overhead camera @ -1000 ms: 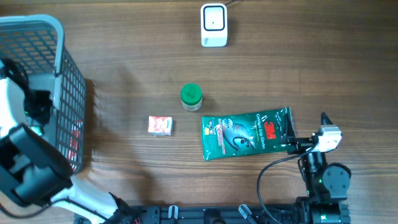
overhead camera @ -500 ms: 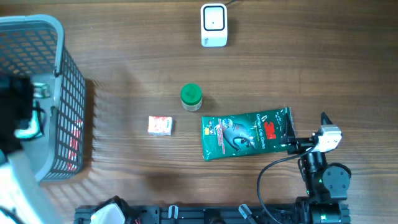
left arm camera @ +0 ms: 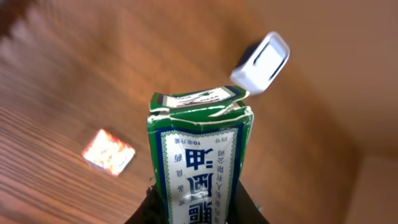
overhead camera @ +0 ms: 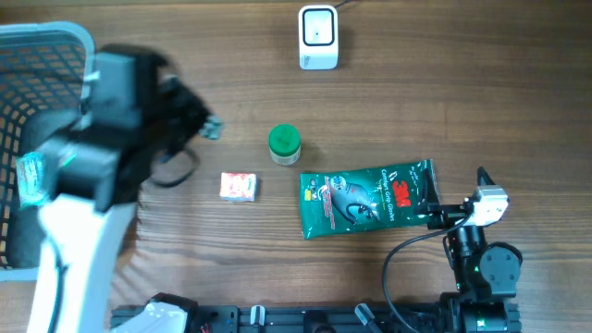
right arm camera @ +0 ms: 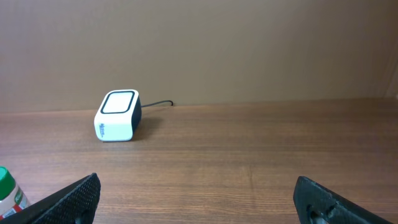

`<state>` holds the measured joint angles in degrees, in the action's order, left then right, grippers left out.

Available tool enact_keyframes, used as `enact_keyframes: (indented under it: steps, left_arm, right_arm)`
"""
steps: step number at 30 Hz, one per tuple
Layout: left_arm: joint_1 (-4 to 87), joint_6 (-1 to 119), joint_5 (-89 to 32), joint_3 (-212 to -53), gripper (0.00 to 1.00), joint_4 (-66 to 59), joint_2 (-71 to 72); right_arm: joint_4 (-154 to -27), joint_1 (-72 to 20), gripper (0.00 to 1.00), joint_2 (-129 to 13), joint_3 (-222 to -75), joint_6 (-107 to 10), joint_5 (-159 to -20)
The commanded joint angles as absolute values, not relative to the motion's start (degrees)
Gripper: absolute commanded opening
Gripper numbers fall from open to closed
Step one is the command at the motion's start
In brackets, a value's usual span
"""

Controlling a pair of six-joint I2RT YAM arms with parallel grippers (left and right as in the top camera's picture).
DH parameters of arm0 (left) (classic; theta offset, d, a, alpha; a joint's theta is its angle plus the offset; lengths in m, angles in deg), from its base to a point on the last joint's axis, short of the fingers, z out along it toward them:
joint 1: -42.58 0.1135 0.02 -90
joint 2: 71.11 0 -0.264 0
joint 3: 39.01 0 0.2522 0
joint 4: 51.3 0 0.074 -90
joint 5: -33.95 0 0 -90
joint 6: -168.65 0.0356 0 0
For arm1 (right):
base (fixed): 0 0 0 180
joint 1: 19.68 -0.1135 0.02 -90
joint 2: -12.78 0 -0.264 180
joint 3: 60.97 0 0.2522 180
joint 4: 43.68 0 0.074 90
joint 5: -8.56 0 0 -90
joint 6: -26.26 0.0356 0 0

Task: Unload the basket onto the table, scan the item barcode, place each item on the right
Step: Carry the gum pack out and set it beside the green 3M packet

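The left gripper (left arm camera: 196, 206) is clamped narrow on a green-and-white box (left arm camera: 198, 155) that stands up out of its jaws. A small red packet (left arm camera: 109, 152) lies on the table off to one side, and the white scanner (left arm camera: 261, 62) sits just past the box's torn top. The right gripper (right arm camera: 199, 202) gapes wide and holds nothing, with the scanner far ahead of it.

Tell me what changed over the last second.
The left arm swung from over the basket at the left edge out over the table. The left end effector is shut on a green-and-white carton, with the scanner ahead of it. The earlier pictures don't show when the carton was grasped. The bottle, small red box, green pouch, scanner and open right end effector stayed put.
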<state>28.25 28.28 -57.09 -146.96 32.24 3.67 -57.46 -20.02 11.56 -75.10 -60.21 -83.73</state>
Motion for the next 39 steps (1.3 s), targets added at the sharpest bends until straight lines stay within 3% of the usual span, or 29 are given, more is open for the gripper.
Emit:
enact_keyframes:
  steps: [1, 9, 15, 25, 27, 30, 32, 36, 39]
  left_arm:
    - [20.28, 23.93, -62.58, -146.53, 0.14, 31.82, 11.26]
    - [7.71, 25.35, -62.62, -146.53, 0.15, 25.79, 27.65]
    - [-1.43, 43.95, -62.91, -146.53, 0.2, 15.93, 36.37]
    - [-6.8, 51.71, -62.86, -146.53, 0.19, 2.64, 52.55]
    - [-6.8, 51.73, -62.36, -146.53, 0.25, 2.03, 54.14]
    - [-6.8, 55.12, -62.51, -146.68, 0.59, 1.16, 53.81]
    - [-6.54, 55.97, -64.11, -147.68, 0.76, 1.49, 51.56]
    - [-5.8, 55.97, -68.57, -151.38, 0.91, 4.22, 44.68]
    - [-4.81, 55.99, -72.63, -154.39, 0.92, 7.04, 37.05]
  right_arm:
    - [-57.28, -20.26, 1.0, 11.85, -75.05, -60.73, -82.94]
    - [-57.28, -20.26, 1.0, 11.85, -75.05, -60.73, -82.94]
    - [-57.28, -20.26, 1.0, 11.85, -75.05, -60.71, -82.96]
    - [-57.28, -20.26, 1.0, 11.85, -75.05, -60.71, -82.94]
    - [-57.28, -20.26, 1.0, 11.85, -75.05, -60.73, -82.94]
    - [-57.28, -20.26, 1.0, 11.85, -75.05, -60.73, -82.94]
    - [-57.28, -20.26, 0.99, 11.85, -75.05, -60.73, -82.94]
    - [-57.28, -20.26, 1.0, 11.85, -75.05, -60.71, -82.94]
    - [-57.28, -20.26, 1.0, 11.85, -75.05, -60.71, -82.94]
